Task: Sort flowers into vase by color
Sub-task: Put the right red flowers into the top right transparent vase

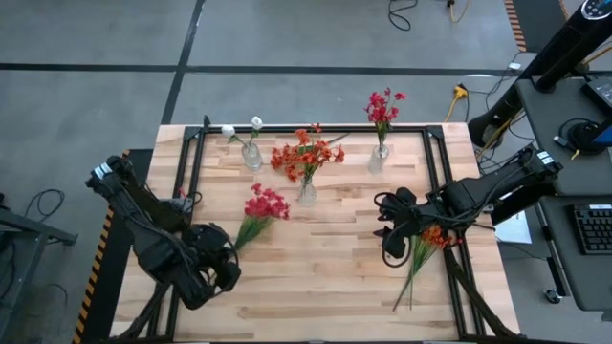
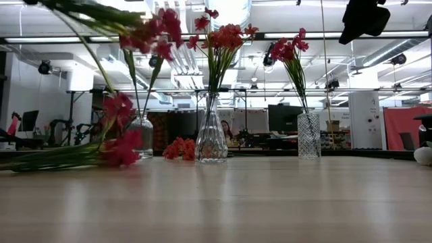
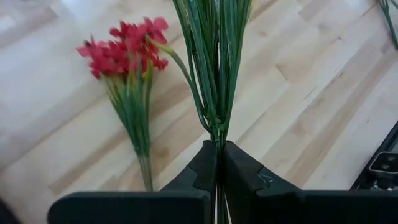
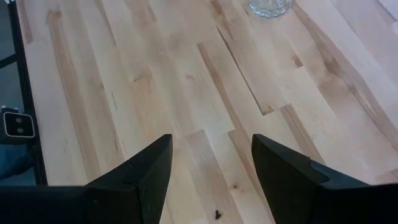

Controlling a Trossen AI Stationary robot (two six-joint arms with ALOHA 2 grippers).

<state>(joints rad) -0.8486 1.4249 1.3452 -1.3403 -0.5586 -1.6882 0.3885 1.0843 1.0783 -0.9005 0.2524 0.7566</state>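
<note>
High: left gripper near the surface's front-left corner, red spray just beyond. Left wrist: fingers clamped on green stems; second red spray lying on the surface. Right wrist: right gripper fingers part-open, empty.

Grey concrete floor surrounds the pale wooden worktop, crossed by dark seam lines at twelve o'clock. At three o'clock a grey desk carries a keyboard and cables. Across the room, white ceiling beams with strip lights hang over monitors, a white cabinet and a red panel.
</note>
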